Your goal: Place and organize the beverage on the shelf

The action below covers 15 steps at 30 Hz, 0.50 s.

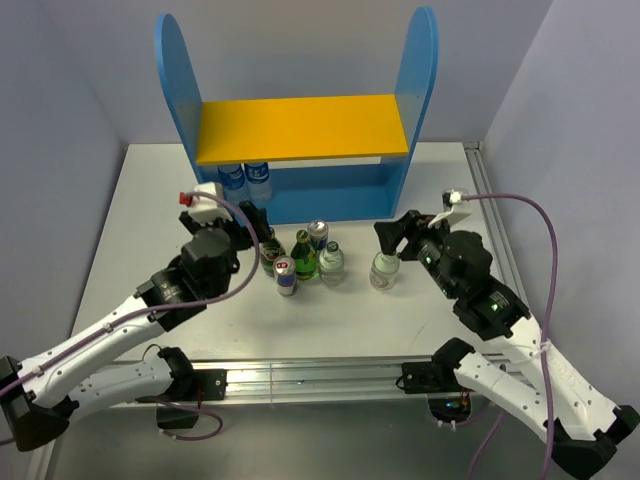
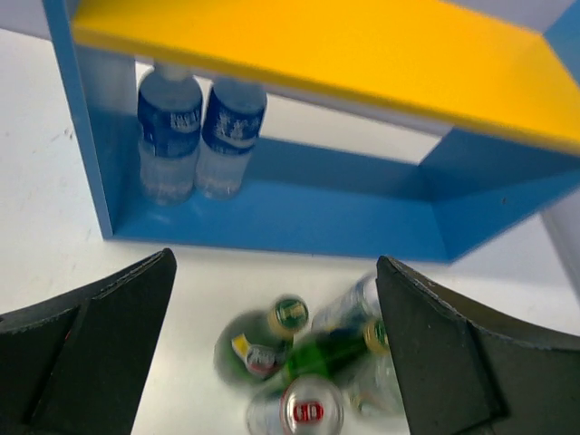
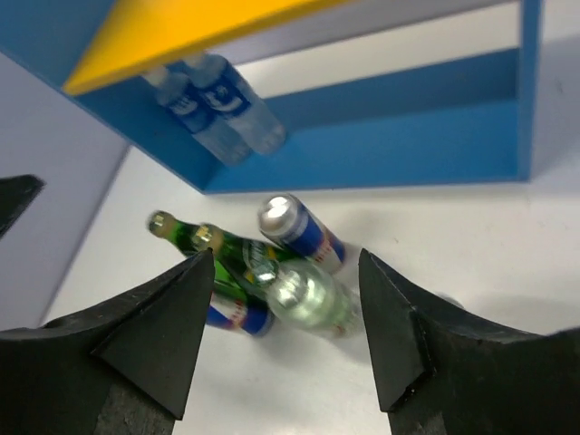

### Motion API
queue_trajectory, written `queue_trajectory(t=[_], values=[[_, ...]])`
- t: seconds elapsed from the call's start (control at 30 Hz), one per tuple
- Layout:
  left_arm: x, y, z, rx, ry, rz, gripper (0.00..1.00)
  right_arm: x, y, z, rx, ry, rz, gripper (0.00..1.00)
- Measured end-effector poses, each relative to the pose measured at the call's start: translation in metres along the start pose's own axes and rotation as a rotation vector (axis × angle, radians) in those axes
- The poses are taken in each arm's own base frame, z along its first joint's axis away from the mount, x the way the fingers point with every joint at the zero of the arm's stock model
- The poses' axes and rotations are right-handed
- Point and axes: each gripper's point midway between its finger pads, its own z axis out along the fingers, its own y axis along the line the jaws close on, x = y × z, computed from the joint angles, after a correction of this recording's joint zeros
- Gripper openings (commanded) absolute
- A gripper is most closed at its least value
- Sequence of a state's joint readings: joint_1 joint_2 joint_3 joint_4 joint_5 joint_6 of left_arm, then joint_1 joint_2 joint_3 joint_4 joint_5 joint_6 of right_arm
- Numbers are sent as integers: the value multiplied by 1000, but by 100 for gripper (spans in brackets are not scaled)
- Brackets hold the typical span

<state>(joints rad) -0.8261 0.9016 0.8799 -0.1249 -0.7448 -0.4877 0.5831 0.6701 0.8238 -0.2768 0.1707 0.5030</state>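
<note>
The shelf [image 1: 300,128] stands at the back with a yellow upper board and blue sides. The drinks stand grouped on the table in front of it: two green bottles [image 1: 303,257] [image 1: 268,250], two blue-and-silver cans [image 1: 318,236] [image 1: 286,277] and a clear bottle [image 1: 331,262]. A second clear bottle [image 1: 384,268] stands apart to the right. My left gripper [image 1: 258,232] is open and empty, hovering by the left green bottle [image 2: 258,340]. My right gripper [image 1: 393,240] is open and empty, high above the lone clear bottle; a clear bottle [image 3: 313,299] shows between its fingers.
Two water bottles with blue labels [image 1: 245,178] stand at the left end of the shelf's lower level, also in the left wrist view [image 2: 199,136]. The white table [image 1: 140,220] has metal rails along its front and right edges.
</note>
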Motion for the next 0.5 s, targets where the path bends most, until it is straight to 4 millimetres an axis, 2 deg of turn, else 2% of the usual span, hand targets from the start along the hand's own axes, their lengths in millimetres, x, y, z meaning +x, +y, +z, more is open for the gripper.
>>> queue_trajectory(t=[0.13,0.17,0.23,0.33,0.43,0.5], values=[[36,-3,-21,-10,29,75,99,34,-18,-15,99,42,-23,72],[50,2,-24,-17,49,108,99,40,-22,-18,128,49,-27,71],[63,3,-27,-5,73,136,99,58,-28,-19,187,82,-49,71],[77,-3,-27,48,104,146,99,86,-42,-14,272,121,-87,69],[84,-19,-28,116,126,146,99,118,-66,-10,353,164,-139,64],[91,-30,-27,155,140,153,99,130,-80,-10,399,176,-169,62]])
